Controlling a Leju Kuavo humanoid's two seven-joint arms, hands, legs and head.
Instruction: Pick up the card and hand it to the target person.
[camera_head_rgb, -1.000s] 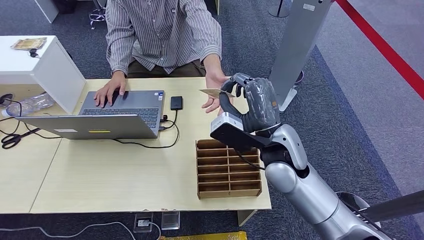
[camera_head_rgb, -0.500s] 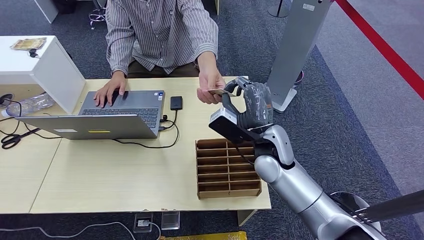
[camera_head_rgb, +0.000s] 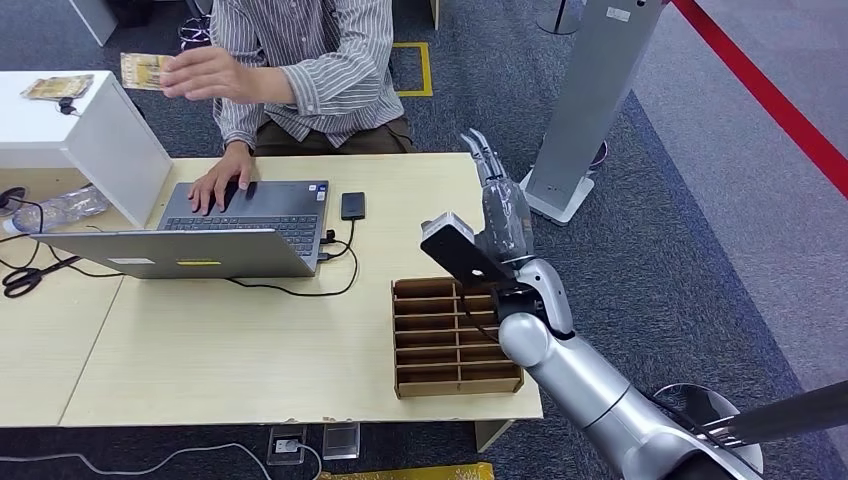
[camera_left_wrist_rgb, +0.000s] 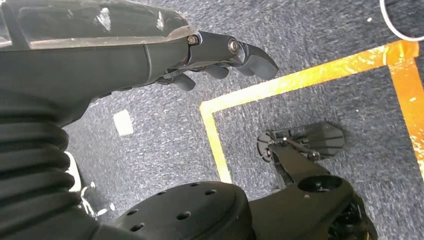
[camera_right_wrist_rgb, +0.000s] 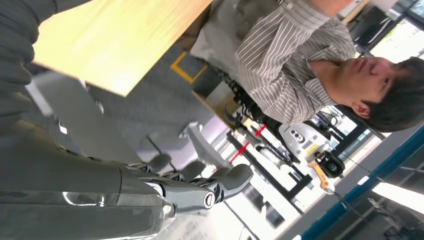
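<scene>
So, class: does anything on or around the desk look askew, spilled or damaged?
Nothing stands out. The person holds the card above the white cabinet, the laptop and wooden organizer sit square, and the right hand is empty.

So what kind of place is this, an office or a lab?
Probably an office or reception-style test area: a person sits at a wooden desk with a laptop, on grey carpet with floor tape.

Tan card (camera_head_rgb: 142, 70), grey-striped shirt (camera_head_rgb: 330, 60), pale wood table (camera_head_rgb: 240, 350)
</scene>
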